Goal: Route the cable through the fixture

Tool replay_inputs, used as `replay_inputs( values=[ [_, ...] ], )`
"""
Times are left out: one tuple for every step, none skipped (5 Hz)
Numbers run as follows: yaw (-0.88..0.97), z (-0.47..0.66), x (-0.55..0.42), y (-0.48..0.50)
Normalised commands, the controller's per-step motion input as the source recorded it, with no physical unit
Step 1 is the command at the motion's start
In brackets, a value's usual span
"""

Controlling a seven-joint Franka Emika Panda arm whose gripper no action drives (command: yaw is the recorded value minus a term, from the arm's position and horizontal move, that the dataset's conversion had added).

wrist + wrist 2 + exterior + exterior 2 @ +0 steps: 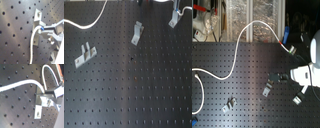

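Note:
The cable [237, 50] is a thin white cord. In the second exterior view it runs from that view's left edge, arcs up over the board and reaches the arm [309, 70]. In the first wrist view my gripper [43, 29] is shut on the cable [33, 40] at a blue mark partway along it, right in front of an upright metal bracket [37, 15]. The second wrist view shows the gripper [47, 96], the cable [25, 83] and the bracket [38, 109] close together. In the first exterior view this bracket [174, 19] stands at the top right and the cable [89, 24] curves at the upper left.
Two more metal brackets stand on the black perforated board [129, 95], one in the middle [137, 33] and one at the first exterior view's left [84, 54]. In the second exterior view, shelves and clutter [207, 20] lie behind the board.

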Motion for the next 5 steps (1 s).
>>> replay_inputs(
  values=[
    [0.32, 0.06, -0.445, 0.252],
    [0.17, 0.0, -0.086, 0.11],
    [0.08, 0.0, -0.089, 0.166],
    [0.0, -0.01, -0.112, 0.716],
    [0.0, -0.08, -0.1, 0.539]
  ],
)
